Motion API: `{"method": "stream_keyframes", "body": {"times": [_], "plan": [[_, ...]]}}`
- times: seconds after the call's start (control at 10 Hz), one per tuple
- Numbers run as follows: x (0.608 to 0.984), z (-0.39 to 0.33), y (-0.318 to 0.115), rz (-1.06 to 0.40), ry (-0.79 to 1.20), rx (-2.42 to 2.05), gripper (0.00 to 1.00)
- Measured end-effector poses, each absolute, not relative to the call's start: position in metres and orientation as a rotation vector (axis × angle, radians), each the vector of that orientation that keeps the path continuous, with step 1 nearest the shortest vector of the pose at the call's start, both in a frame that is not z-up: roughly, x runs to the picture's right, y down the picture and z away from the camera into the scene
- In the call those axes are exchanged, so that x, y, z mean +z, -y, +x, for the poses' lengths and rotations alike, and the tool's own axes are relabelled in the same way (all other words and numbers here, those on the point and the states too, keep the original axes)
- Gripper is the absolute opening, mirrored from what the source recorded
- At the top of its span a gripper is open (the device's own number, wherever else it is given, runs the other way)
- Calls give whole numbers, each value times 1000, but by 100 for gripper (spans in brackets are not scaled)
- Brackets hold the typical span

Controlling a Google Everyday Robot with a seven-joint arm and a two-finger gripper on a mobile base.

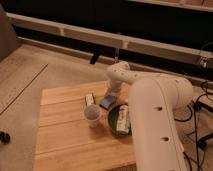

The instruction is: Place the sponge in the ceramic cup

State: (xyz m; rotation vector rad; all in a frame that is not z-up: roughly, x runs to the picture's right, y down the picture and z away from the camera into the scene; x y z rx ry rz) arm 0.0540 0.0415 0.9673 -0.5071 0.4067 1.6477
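The sponge (106, 103) is a small flat blue block lying on the wooden table (65, 140), just behind and to the right of the ceramic cup. The ceramic cup (92, 114) is pale, round and upright, with a darker inside. My gripper (112, 96) comes down from the white arm's wrist (119, 75) and sits directly over the sponge's far edge, at or very close to it. The gripper's tip is hidden by the wrist and the sponge.
A dark green bowl (114, 125) with a white packet (123, 118) in it stands right of the cup. A small white-and-dark packet (90, 99) lies behind the cup. My bulky white arm (155, 125) covers the table's right side. Cables run across the floor at the right.
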Motion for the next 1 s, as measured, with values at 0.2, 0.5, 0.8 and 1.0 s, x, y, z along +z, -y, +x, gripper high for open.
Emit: {"method": "stream_keyframes", "body": {"times": [0.2, 0.5, 0.8, 1.0], "plan": [[955, 67, -19, -450, -392, 1650, 0], [929, 73, 20, -362, -347, 1619, 0], [896, 55, 61, -289, -299, 1525, 0], [872, 38, 75, -258, -298, 1436, 0]]}}
